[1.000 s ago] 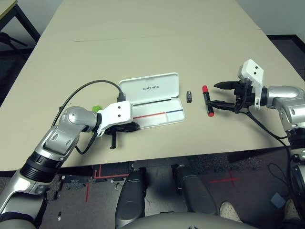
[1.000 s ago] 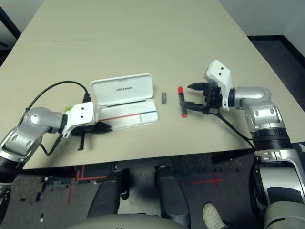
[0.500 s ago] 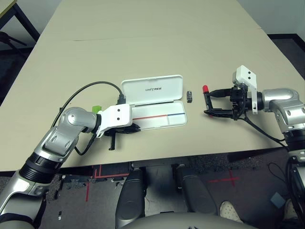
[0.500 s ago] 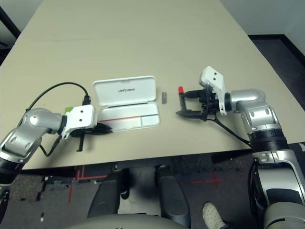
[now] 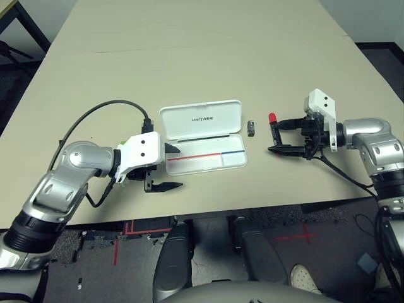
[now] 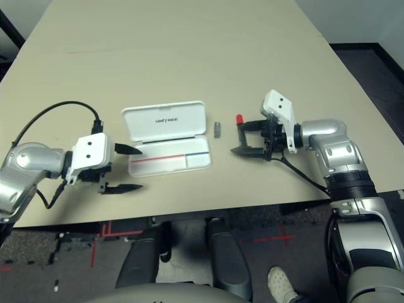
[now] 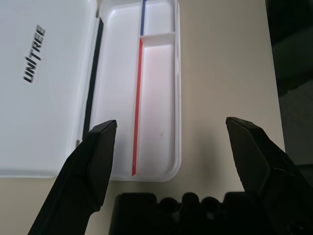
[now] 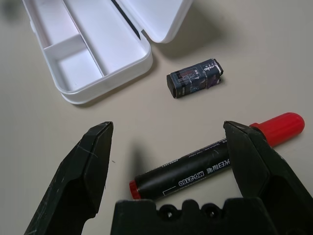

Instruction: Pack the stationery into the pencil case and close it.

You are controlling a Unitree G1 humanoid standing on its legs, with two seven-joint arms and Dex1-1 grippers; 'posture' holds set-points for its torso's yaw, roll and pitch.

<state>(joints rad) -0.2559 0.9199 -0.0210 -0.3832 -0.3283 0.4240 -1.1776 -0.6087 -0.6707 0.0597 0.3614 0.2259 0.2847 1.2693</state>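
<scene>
The white pencil case (image 5: 205,154) lies open near the table's front, its "UNITREE" lid (image 5: 201,118) folded back and its tray (image 7: 157,93) holding nothing. My left gripper (image 5: 171,167) is open at the tray's left end, fingers (image 7: 95,152) spread wider than the tray. The red marker (image 5: 274,133) lies right of the case, at the open fingers of my right gripper (image 5: 271,137); in the right wrist view the marker (image 8: 215,161) rests close to one finger (image 8: 249,147). A small dark grey piece (image 5: 251,128) sits between case and marker. A lime-green edge (image 5: 122,148) peeks from behind my left wrist housing.
A black cable (image 5: 101,113) loops from my left wrist over the table. The beige table (image 5: 202,57) stretches far behind the case. Its front edge (image 5: 252,205) runs just below both grippers.
My left gripper has opened at the case's left end. My right gripper has swung down and left, bringing one open finger over the marker.
</scene>
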